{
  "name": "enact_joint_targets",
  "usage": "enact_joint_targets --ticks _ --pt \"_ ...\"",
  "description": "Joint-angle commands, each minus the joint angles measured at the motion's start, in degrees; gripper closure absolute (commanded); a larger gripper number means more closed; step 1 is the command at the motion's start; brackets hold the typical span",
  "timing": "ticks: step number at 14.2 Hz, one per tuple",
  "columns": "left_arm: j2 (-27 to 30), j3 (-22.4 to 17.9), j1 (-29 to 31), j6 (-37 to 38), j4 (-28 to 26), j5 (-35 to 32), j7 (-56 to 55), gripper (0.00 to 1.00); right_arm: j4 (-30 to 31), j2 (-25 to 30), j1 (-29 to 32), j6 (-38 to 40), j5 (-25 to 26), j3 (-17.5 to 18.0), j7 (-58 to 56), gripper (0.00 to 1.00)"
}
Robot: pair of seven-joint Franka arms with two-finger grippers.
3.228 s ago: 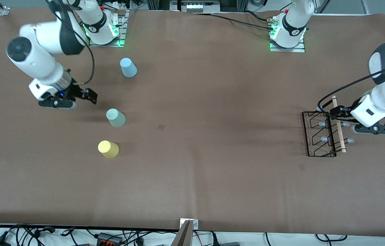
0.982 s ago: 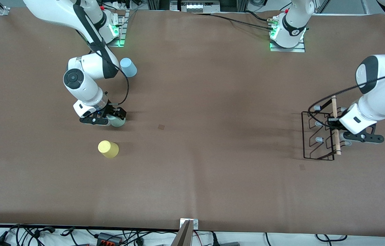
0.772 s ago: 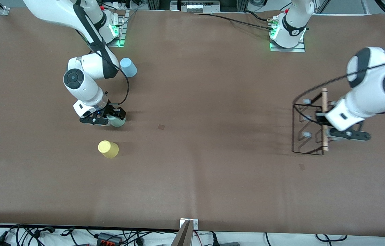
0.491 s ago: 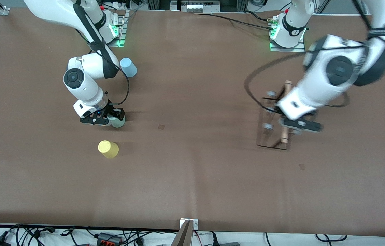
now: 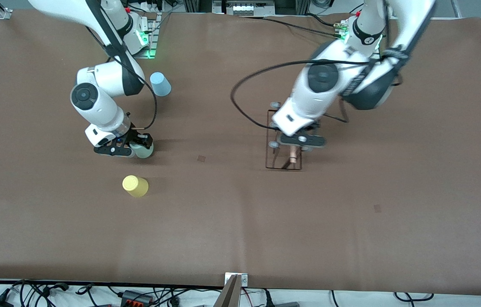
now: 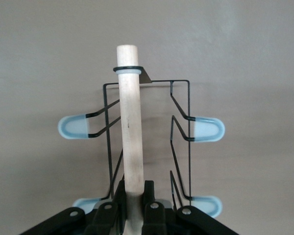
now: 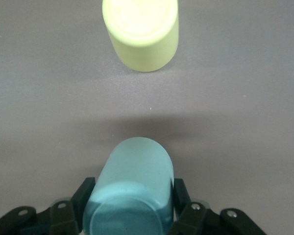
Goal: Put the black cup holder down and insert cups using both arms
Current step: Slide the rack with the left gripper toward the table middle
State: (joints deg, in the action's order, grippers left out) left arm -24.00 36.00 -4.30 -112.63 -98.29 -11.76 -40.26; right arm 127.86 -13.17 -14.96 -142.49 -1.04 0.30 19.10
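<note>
My left gripper (image 5: 295, 145) is shut on the wooden rod handle (image 6: 131, 132) of the black cup holder (image 5: 284, 143) and holds it over the middle of the table. The rack's blue-grey peg tips (image 6: 208, 129) show in the left wrist view. My right gripper (image 5: 136, 147) is shut on the pale green cup (image 5: 143, 150), seen between the fingers in the right wrist view (image 7: 132, 191). The yellow cup (image 5: 135, 186) stands upside down nearer the front camera and also shows in the right wrist view (image 7: 141, 32). The light blue cup (image 5: 160, 84) stands upside down near the right arm's base.
Brown mat (image 5: 232, 221) covers the table. Cables and a clamp (image 5: 234, 290) lie along the edge nearest the front camera.
My left arm has carried the cup holder from its own end of the table to the middle. My right gripper has reached the pale green cup, closed on it and shifted slightly.
</note>
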Motion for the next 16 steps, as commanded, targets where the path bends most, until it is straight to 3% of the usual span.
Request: enact_joint_targets --ticks 1,3,16 --pt "-3.2 0.0 -2.3 0.1 2.9 -2.8 -6.3 0.99 -1.0 3.2 0.4 4.6 0.7 -0.4 -3.3 0.91" --pt "-3.9 0.0 -4.2 -4.4 3.3 -2.9 -8.2 0.99 -1.2 4.0 0.6 5.2 0.7 -0.4 -3.9 0.91" --pt "-6.8 -0.3 -8.2 -10.2 3.5 -4.0 -11.1 0.98 -3.0 9.2 0.6 15.7 1.0 -0.4 -8.4 0.9"
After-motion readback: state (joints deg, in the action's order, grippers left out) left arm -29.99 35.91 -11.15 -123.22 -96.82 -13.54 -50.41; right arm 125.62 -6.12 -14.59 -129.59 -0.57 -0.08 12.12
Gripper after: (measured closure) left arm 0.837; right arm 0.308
